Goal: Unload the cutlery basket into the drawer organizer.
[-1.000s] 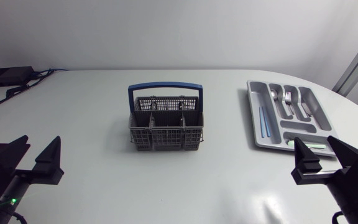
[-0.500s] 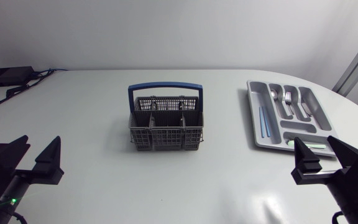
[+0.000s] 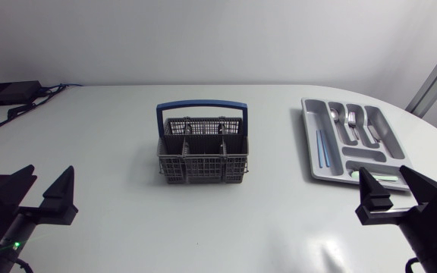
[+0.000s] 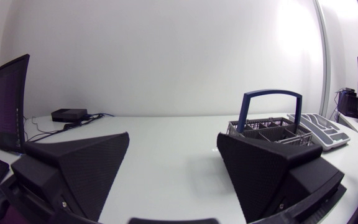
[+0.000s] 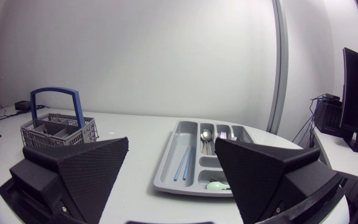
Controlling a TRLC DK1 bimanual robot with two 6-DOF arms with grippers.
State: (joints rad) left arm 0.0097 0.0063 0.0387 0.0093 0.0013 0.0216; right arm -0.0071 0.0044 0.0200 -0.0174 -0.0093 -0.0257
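"Two grippers show from above, right?"
"Yes. The left gripper [image 3: 50,168] hovers at eight o'clock above the table [image 3: 112,227]. The right gripper [image 3: 384,171] hovers at four o'clock. Both have their fingers spread wide, with nothing in them."
"Where is the cutlery basket?"
"The grey cutlery basket [image 3: 203,155] stands upright near the middle, a bit toward twelve o'clock. Its blue handle [image 3: 202,105] is up. I cannot tell what is inside. The drawer organizer [image 3: 309,152] lies at two o'clock, well apart from the basket. A spoon [image 3: 334,116] and a fork [image 3: 351,117] lie side by side in its far slots. Blue sticks [image 3: 322,149] lie in a long slot. A pale green thing [image 3: 389,179] lies in the near slot, close to the right gripper. A black box [image 3: 10,92] sits at ten o'clock."
"What does the left wrist see?"
"The left gripper [image 4: 173,135], fingers wide apart. The cutlery basket [image 4: 272,127] is ahead of it, toward one o'clock. The drawer organizer [image 4: 334,142] is just past the basket. The black box [image 4: 69,114] is toward eleven o'clock."
"And the right wrist?"
"The right gripper [image 5: 172,141], wide open too. The drawer organizer [image 5: 166,155] lies straight ahead at twelve o'clock, near the fingers. It holds the spoon [image 5: 207,135], fork [image 5: 221,134], blue sticks [image 5: 184,163] and green thing [image 5: 215,185]. The cutlery basket [image 5: 58,127] is toward ten o'clock."
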